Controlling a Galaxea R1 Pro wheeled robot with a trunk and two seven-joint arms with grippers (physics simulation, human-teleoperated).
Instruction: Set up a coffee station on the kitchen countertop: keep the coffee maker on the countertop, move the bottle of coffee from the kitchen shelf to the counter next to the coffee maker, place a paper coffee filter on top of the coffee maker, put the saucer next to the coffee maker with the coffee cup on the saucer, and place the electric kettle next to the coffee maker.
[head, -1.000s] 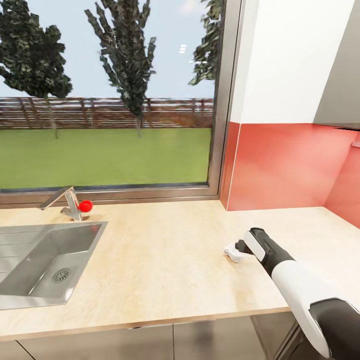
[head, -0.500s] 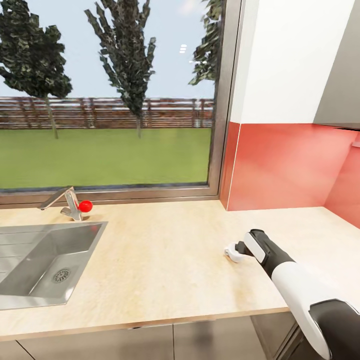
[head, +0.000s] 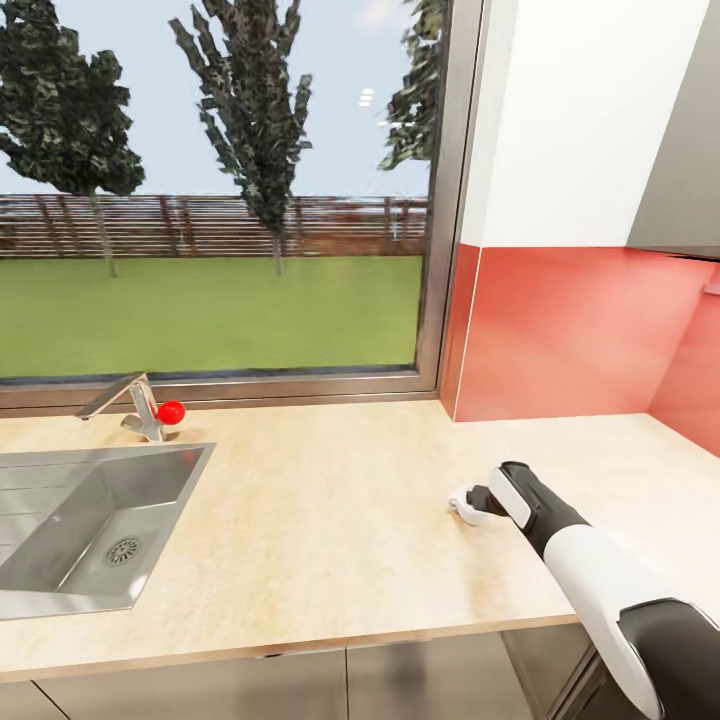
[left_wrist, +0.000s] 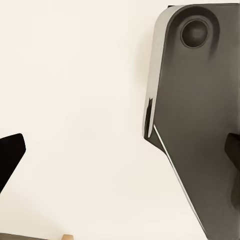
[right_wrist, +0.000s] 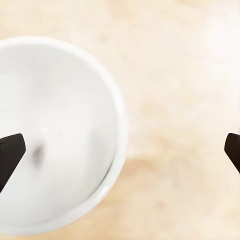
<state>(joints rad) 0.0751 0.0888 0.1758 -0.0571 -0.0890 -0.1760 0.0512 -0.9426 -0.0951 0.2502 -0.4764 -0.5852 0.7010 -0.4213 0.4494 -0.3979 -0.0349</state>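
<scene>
Right tool (head: 470, 503) hovers over the white coffee cup (right_wrist: 55, 135) at the table's (head: 320, 520) lower right, fingers spread wide — one above the cup's bowl, the other off its rim.

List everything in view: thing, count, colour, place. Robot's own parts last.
Countertop: one, beige, across the foreground.
Sink: one, steel, set into the countertop at left.
Faucet: one, steel with a red knob, behind the sink.
Window: one, grey frame, behind the counter.
Backsplash: one, red, at right.
Wall cabinet: one, grey, above the backsplash.
White dish, cup or saucer: one, on the countertop under the right pincer.
Right pincer: one, dark, fingers wide apart over the dish.
Right arm: one, white and black, lower right.
</scene>
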